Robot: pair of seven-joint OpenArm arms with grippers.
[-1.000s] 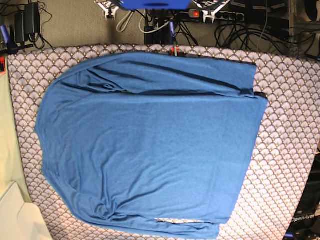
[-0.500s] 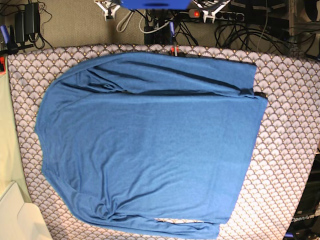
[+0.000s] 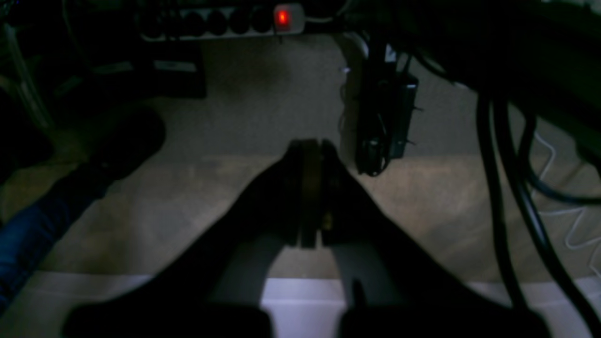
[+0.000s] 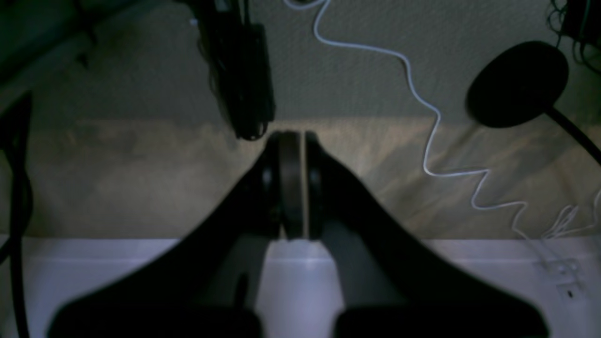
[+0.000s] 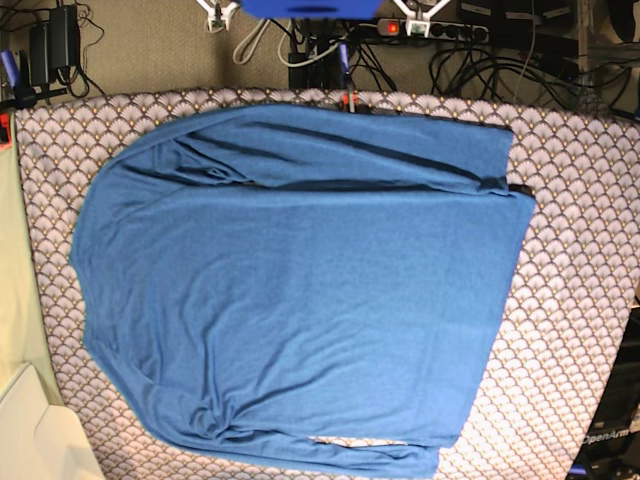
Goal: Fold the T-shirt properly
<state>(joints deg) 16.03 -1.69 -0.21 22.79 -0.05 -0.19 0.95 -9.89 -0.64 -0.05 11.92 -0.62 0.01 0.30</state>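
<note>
Both arms have edged farther back from you, left gripper (image 3: 310,197) and right gripper (image 4: 293,183) pressed together, T-shirt (image 5: 300,290) flat on the desk (image 5: 580,300).

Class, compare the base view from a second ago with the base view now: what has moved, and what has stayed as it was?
The two white arm parts at the top edge have slid further up, almost out of the base view. Nothing was gripped or released: the left gripper and right gripper are shut on nothing. The T-shirt lies spread flat on the table cover, unmoved.
</note>
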